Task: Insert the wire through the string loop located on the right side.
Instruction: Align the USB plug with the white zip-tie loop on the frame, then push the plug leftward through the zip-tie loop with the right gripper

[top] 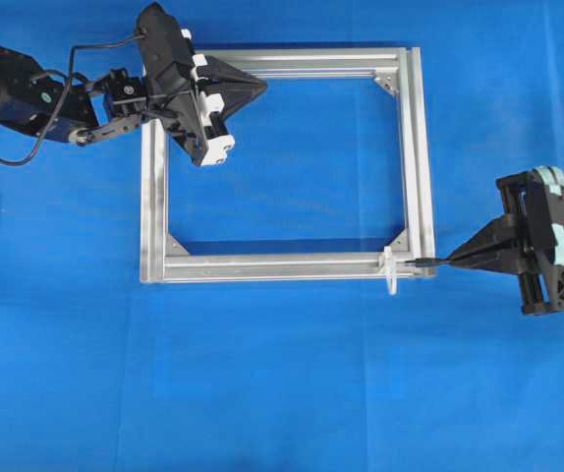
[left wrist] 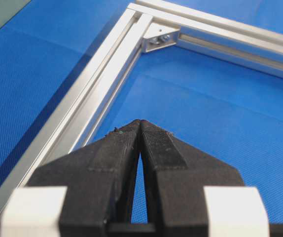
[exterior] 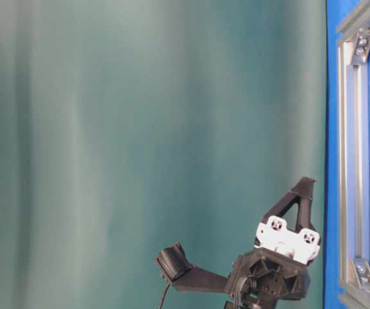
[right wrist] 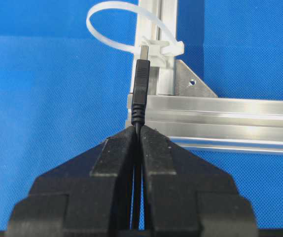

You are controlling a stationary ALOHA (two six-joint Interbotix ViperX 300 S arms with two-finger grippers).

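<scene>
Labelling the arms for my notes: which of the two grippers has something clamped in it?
The right gripper: its shut jaws pinch the wire, while the left gripper is shut on nothing.

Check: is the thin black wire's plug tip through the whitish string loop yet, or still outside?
Still outside. In the right wrist view, the thin black wire's plug tip stops short of the whitish string loop, offset toward its fastening; the right gripper is shut on it.

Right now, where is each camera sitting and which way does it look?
Overhead: high above, looking down at the frame, both arms showing.
Table-level: low at the side, mostly backdrop, the left gripper showing.
Left wrist: behind that shut gripper, facing a frame corner.
Right wrist: behind the right gripper, pinching the wire near the loop.
All share the frame.
</scene>
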